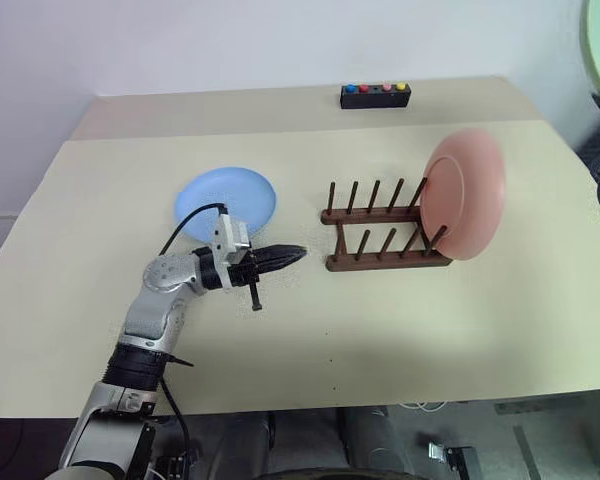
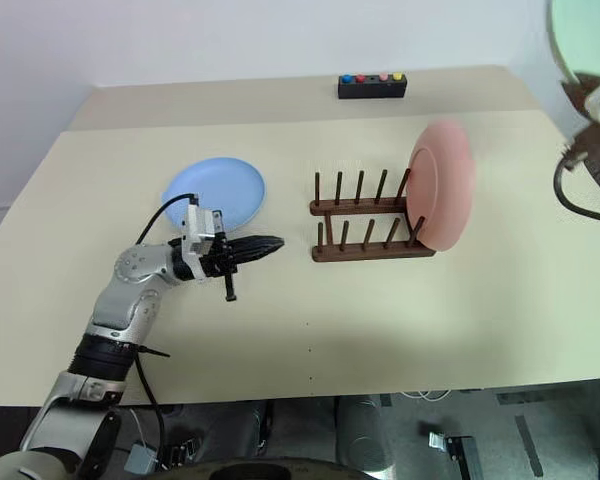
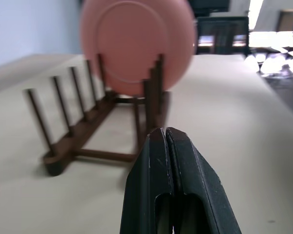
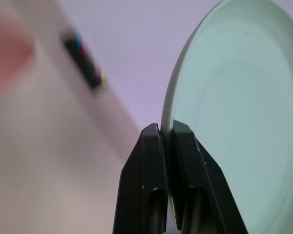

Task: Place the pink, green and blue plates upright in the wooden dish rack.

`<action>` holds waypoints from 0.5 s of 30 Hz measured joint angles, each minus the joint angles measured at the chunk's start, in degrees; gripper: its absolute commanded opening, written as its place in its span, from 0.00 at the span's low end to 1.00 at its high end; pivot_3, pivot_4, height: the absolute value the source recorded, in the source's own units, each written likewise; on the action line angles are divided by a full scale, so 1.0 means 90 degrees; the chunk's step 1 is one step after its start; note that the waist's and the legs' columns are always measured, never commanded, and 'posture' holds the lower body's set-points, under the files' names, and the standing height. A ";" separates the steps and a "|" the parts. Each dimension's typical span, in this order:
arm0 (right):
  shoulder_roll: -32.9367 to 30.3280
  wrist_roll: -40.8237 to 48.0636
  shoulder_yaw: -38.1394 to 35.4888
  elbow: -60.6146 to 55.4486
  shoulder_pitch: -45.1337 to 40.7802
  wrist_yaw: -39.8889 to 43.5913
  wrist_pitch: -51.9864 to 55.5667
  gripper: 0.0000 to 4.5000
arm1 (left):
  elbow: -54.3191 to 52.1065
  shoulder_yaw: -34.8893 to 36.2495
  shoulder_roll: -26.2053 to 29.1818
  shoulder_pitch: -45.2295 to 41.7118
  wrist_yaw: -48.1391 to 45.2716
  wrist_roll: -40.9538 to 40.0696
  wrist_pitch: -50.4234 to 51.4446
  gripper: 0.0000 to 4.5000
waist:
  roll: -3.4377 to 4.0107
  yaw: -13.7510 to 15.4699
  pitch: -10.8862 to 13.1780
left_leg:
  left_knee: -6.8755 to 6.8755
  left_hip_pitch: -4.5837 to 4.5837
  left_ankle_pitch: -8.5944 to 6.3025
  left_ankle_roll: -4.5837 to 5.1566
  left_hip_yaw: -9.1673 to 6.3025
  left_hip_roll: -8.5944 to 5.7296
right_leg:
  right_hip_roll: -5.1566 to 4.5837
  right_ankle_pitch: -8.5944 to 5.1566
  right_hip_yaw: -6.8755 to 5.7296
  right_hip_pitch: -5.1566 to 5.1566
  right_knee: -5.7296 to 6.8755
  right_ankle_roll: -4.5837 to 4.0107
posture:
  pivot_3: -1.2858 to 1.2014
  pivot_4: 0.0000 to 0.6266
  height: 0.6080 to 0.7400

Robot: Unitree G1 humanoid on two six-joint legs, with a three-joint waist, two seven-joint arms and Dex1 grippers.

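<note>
The pink plate (image 1: pixel 467 192) stands upright in the right end of the wooden dish rack (image 1: pixel 385 240). Left of the rack, the blue plate (image 1: pixel 225 203) lies flat on the table. My left gripper (image 1: pixel 298 254) is shut and empty, pointing level at the rack's left end from just in front of the blue plate. High at the right edge, the green plate (image 2: pixel 587 38) is lifted well above the table, and my right gripper (image 4: pixel 166 132) is shut on its rim.
A black box with coloured buttons (image 1: pixel 375 95) sits at the table's far edge behind the rack. The beige table (image 1: pixel 380 340) stretches wide in front of the rack. Several rack slots left of the pink plate stand free.
</note>
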 measured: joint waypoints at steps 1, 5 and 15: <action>0.0123 0.0528 0.0017 -0.0477 -0.0031 0.0156 0.0340 0.01 | -0.0001 0.0019 0.0003 0.0001 0.0032 0.0017 -0.0003 0.00 | -0.0001 0.0000 0.0001 | -0.0001 0.0000 0.0000 0.0000 -0.0004 0.0001 | 0.0001 0.0000 -0.0001 0.0002 0.0000 0.0000 | 0.52 0.24 1.00; 0.0636 0.2433 0.0278 -0.2039 -0.0033 0.0477 0.1734 0.01 | -0.0069 0.0021 0.0029 0.0076 0.0107 0.0020 0.0009 0.00 | -0.0004 0.0015 0.0002 | 0.0004 -0.0004 0.0000 0.0001 -0.0006 0.0000 | -0.0002 0.0001 -0.0002 0.0001 0.0000 0.0000 | 0.52 0.24 1.00; 0.1630 0.5587 0.0284 -0.2996 -0.0252 -0.0382 0.4005 0.01 | -0.0204 0.0039 0.0217 0.0198 0.0103 0.0009 0.0119 0.00 | -0.0007 0.0165 0.0003 | 0.0005 -0.0004 -0.0001 0.0001 -0.0007 0.0002 | 0.0002 0.0001 -0.0003 -0.0001 0.0000 -0.0002 | 0.52 0.24 1.00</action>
